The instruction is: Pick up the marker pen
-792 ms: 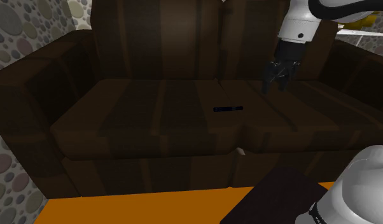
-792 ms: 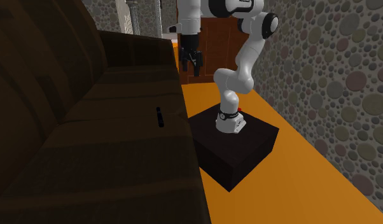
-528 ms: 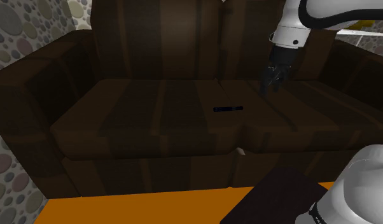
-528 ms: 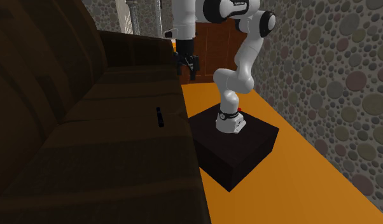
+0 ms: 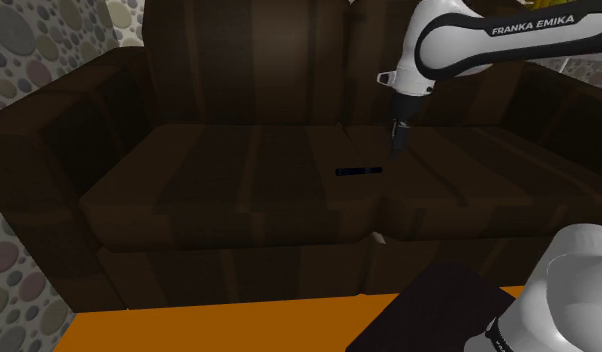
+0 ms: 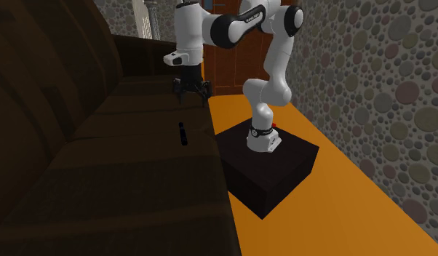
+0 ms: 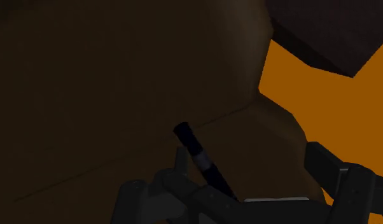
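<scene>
The gripper (image 6: 190, 93) hung open, fingers apart, above the sofa (image 5: 219, 180) seat. The marker pen (image 5: 358, 171) lay on the cushion nearby, untouched. This looked like the approach; next it would need to centre over the pen and descend.

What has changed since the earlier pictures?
The gripper swung toward the shoulder view's left, from over that view's right cushion to close by one end of the pen, turning at the wrist. Its fingers are open and hold nothing. The pen lies where it was on the sofa seat.
</scene>
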`<state>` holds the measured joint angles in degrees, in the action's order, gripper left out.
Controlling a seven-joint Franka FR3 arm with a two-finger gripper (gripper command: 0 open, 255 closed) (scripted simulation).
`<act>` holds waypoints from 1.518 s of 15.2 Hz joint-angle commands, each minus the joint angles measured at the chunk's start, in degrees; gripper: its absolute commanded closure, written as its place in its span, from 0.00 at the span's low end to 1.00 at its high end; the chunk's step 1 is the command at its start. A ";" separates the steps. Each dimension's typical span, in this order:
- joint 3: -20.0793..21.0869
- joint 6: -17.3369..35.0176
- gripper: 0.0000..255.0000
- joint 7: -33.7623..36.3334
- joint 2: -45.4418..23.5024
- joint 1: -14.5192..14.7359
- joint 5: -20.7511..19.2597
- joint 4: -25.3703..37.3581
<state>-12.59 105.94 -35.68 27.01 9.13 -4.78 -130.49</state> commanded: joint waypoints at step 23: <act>-4.10 14.84 1.00 -26.02 -13.23 6.31 0.12 -0.11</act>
<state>-16.69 120.77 -61.70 13.80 15.44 -4.67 -130.59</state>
